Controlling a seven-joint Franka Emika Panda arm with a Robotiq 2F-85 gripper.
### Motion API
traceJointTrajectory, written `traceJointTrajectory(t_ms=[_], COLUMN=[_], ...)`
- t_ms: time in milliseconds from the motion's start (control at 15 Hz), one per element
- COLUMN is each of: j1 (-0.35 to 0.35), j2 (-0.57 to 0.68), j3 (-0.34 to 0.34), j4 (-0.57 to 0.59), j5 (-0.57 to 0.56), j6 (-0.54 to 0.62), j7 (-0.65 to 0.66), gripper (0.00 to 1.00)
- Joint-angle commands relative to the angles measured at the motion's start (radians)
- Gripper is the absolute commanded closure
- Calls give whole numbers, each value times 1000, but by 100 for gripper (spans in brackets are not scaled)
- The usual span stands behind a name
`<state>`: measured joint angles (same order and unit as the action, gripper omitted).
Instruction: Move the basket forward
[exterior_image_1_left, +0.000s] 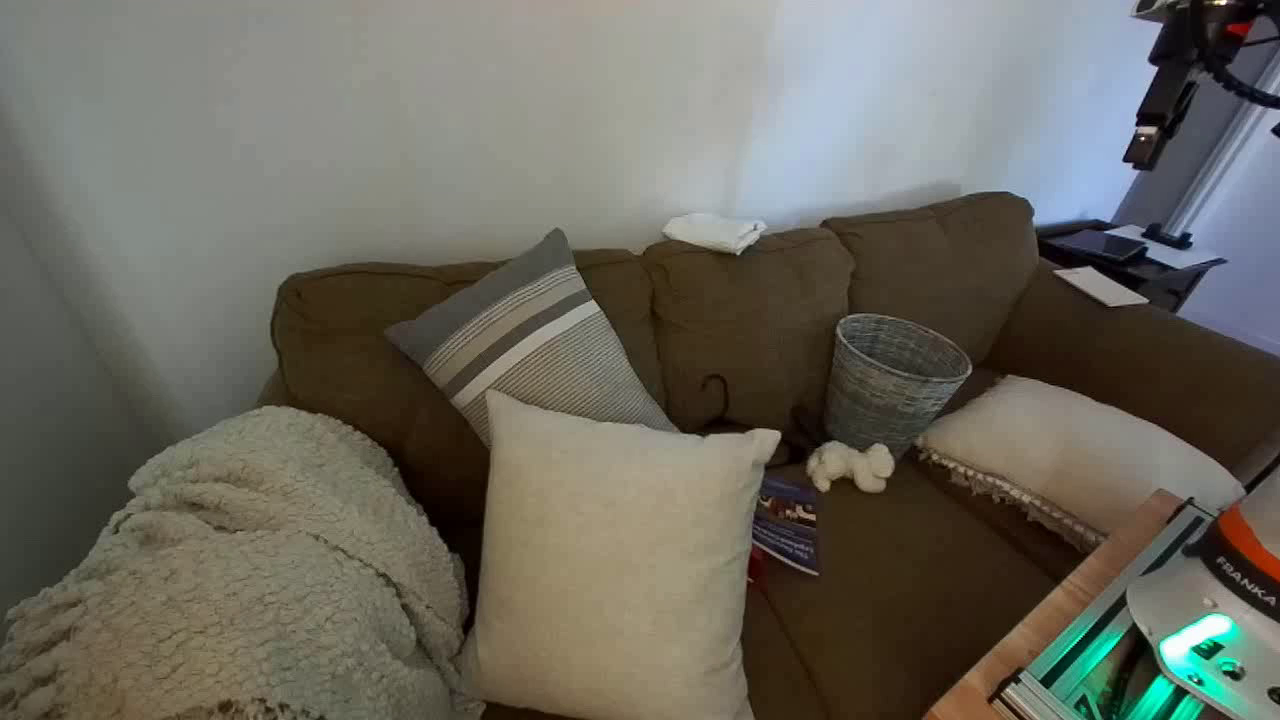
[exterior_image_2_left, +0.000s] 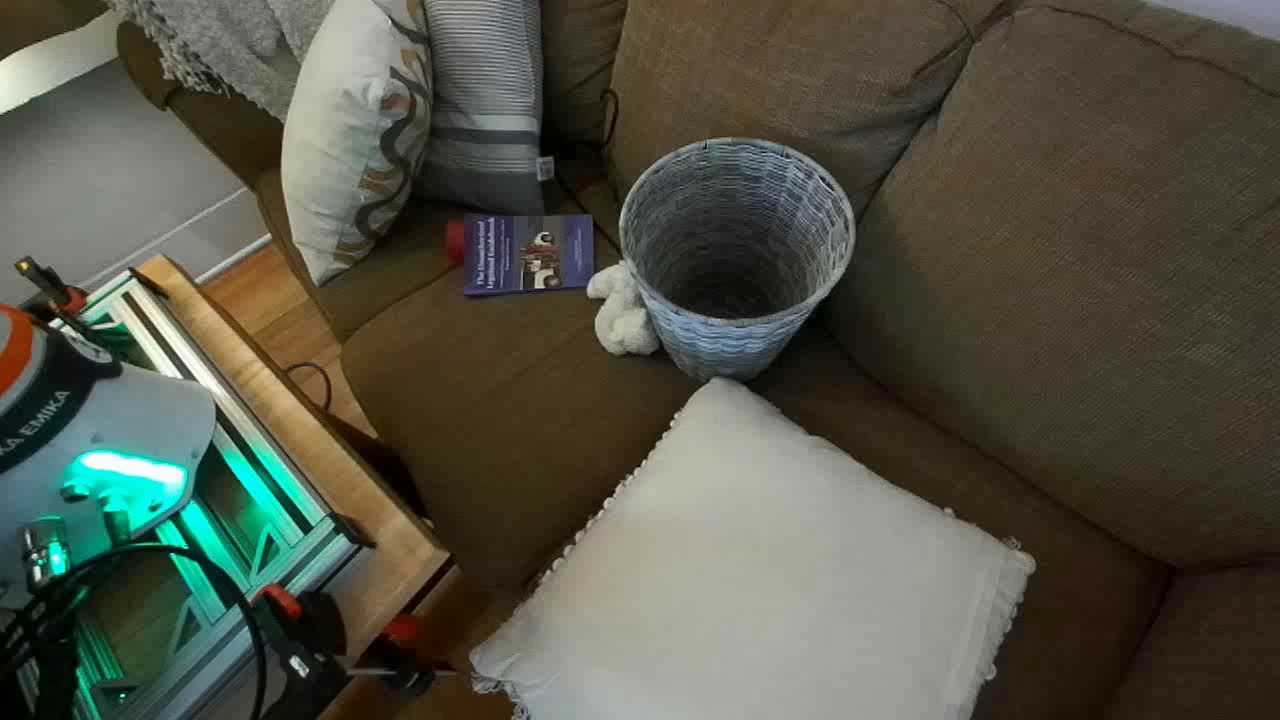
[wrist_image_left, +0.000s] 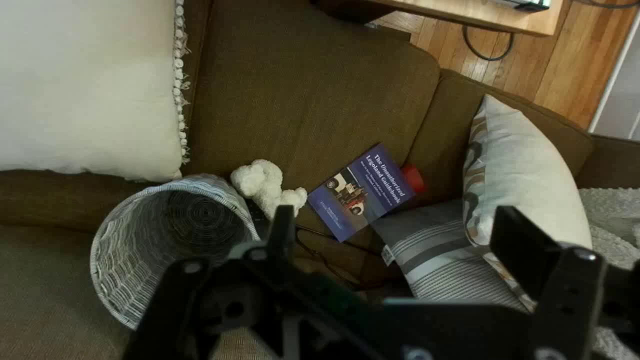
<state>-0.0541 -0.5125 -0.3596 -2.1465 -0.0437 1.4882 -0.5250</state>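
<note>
The round grey-white woven basket (exterior_image_1_left: 885, 400) stands on the brown sofa against the back cushions, its mouth up. It also shows in an exterior view (exterior_image_2_left: 722, 345) and at the left of the wrist view (wrist_image_left: 122, 270). In the wrist view my gripper (wrist_image_left: 398, 222) is open, fingers wide apart with nothing between them. The left finger and linkage hide part of the basket's rim and side. In an exterior view my gripper (exterior_image_1_left: 1147, 145) hangs high at the upper right, well above the sofa and apart from the basket.
A small white plush toy (exterior_image_2_left: 625, 318) lies beside the basket's foot. A cream fringed pillow (exterior_image_2_left: 770, 570) lies close to the basket. A blue book (exterior_image_2_left: 530, 255), dark cord, striped pillow (exterior_image_1_left: 540, 340) and cream pillow (exterior_image_1_left: 620, 560) are on the sofa. The robot's wooden stand (exterior_image_2_left: 300, 420) borders the seat.
</note>
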Motion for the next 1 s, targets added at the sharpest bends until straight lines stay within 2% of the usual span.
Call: traceJointTrajectory(t_ms=[0,267,400,600,933], j1=[-21,-21,-46,-95,-183], j2=[5,5,26,115,327], j3=[15,15,21,-20,-84], j4=[3,3,10,44,106], j5=[7,7,19,26,71], j6=[-3,-3,72,201,386], j7=[-8,-8,79,142,225], gripper=[0,0,0,0,0])
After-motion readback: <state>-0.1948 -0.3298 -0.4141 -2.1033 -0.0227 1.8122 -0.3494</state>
